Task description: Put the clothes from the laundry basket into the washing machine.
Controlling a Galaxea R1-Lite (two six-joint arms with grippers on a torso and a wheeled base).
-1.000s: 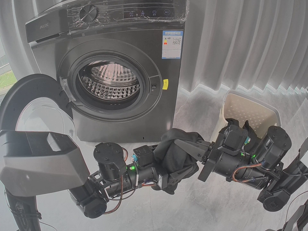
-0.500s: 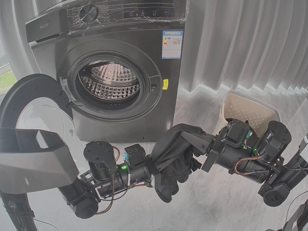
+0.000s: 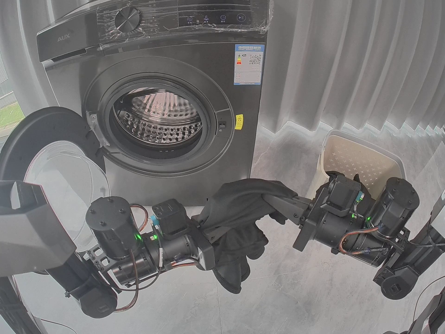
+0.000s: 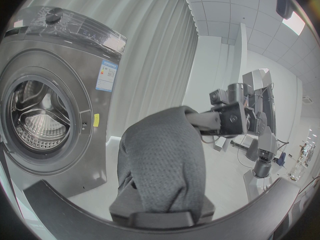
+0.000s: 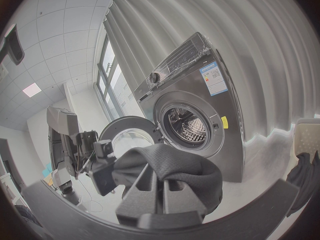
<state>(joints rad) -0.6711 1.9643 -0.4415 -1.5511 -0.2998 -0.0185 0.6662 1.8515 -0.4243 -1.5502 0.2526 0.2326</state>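
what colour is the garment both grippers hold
The garment is dark charcoal, fine mesh weave; left wrist view shows it best.

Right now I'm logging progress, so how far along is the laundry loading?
Done: the door is open, but the drum looks empty. In hand: a dark garment hangs between the left tool and right tool, in front of the washing machine. Left: get it inside, then the dark clothes in the laundry basket.

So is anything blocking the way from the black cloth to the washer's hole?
No, nothing visible. The door is swung wide open to the left, and the drum opening is unblocked. The cloth hangs between the left gripper and right gripper, in front of the washer and lower than the opening.
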